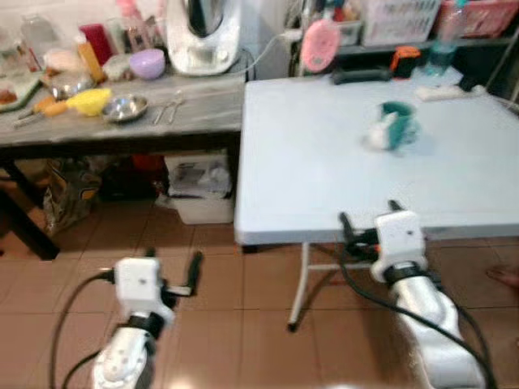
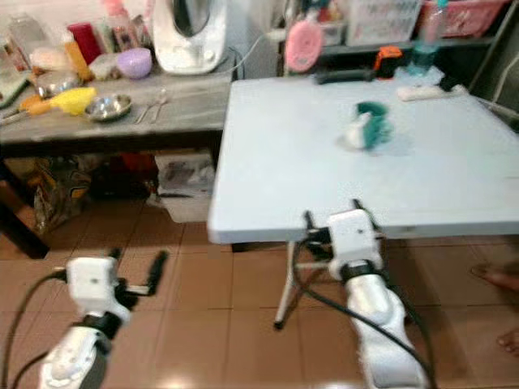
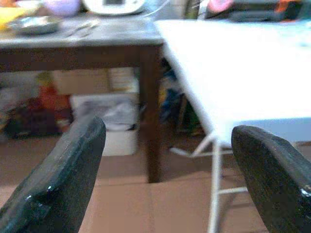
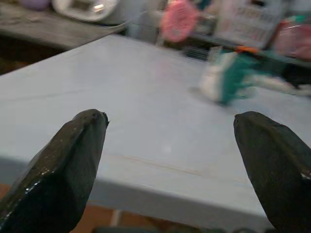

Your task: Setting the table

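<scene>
A light blue folding table [image 1: 324, 178] stands ahead, with a teal and white cup [image 1: 392, 126] standing near its far middle. To the left is a grey wooden side table [image 1: 162, 117] carrying a steel bowl [image 1: 126, 108], spoons [image 1: 169, 110], a purple bowl [image 1: 147, 63] and a yellow item [image 1: 87, 101]. My right gripper [image 1: 369, 215] is open, held at the blue table's near edge. My left gripper [image 1: 174, 267] is open, at about table height over the tiled floor, left of the blue table. The right wrist view looks across the tabletop at the cup [image 4: 226, 80].
A white appliance [image 1: 203, 32] stands at the back of the side table, with bottles and jars beside it. A pink round object [image 1: 321, 44], baskets and a shelf sit behind the blue table. Boxes and bags [image 1: 195, 186] lie under the side table. A person's foot [image 1: 507, 277] shows at right.
</scene>
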{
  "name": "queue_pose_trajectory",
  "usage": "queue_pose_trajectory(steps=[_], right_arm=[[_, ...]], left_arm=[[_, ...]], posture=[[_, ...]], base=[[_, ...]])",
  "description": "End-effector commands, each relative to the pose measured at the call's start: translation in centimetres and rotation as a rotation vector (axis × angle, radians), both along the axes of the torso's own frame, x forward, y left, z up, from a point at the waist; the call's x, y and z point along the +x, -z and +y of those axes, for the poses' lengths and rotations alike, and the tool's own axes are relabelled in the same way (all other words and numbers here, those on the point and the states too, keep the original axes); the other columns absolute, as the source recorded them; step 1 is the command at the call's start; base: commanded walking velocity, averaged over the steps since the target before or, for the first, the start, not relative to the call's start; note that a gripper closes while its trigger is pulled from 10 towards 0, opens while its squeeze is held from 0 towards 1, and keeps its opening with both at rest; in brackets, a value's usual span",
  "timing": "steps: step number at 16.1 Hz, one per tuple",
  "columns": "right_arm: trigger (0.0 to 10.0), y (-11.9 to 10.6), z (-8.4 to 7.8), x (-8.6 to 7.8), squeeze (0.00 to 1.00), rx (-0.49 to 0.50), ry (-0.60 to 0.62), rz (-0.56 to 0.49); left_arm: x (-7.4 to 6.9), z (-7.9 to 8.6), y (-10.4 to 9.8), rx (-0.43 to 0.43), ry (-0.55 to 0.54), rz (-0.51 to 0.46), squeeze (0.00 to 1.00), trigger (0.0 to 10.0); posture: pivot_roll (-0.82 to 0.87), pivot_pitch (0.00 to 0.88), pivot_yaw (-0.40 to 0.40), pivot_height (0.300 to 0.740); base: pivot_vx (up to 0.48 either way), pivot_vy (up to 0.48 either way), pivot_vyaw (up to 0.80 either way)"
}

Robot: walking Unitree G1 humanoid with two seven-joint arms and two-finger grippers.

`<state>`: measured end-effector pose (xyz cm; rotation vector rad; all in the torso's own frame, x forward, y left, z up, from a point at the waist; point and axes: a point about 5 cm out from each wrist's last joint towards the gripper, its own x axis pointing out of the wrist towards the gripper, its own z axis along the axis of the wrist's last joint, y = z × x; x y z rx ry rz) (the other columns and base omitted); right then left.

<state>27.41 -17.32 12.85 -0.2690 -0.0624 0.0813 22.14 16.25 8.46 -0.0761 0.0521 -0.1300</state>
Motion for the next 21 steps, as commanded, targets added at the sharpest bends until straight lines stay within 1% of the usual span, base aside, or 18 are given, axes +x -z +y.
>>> queue_pose_trajectory(steps=[1, 12, 13, 14, 21], right_arm=[[10.0, -0.59, 0.63, 0.03, 0.0, 0.014, -0.013, -0.025], [10.0, -0.48, 0.8, 0.33, 0.0, 0.007, -0.013, -0.025], [10.0, -0.27, 0.84, 0.25, 0.0, -0.001, -0.019, -0.02], [10.0, -0.25, 0.88, 0.21, 0.0, -0.004, -0.023, -0.02], [10.0, -0.03, 1.05, 0.28, 0.0, -0.001, -0.016, -0.017]], left_arm=[[0.01, 0.89, -0.19, 0.022, -0.02, -0.003, 0.0, 10.0], [0.33, 0.82, -0.03, 0.032, -0.01, 0.003, 0.0, 10.0], [0.37, 0.83, -0.03, 0.01, -0.025, 0.005, 0.0, 10.0], [0.37, 0.83, -0.02, 0.017, -0.025, 0.008, 0.0, 10.0], [0.46, 0.58, -0.61, -0.012, 0.024, -0.021, 0.0, 10.0]], posture=[[-0.14, 0.022, 0.077, 0.74], [-0.13, 0.011, 0.073, 0.74], [-0.14, 0.01, 0.074, 0.74], [-0.14, 0.01, 0.074, 0.74], [-0.13, 0.011, 0.082, 0.74]], base=[[0.0, -0.48, 0.0], [0.0, -0.477, 0.0], [0.0, 0.0, 0.0], [0.0, 0.0, 0.0], [0.0, 0.0, 0.0]])
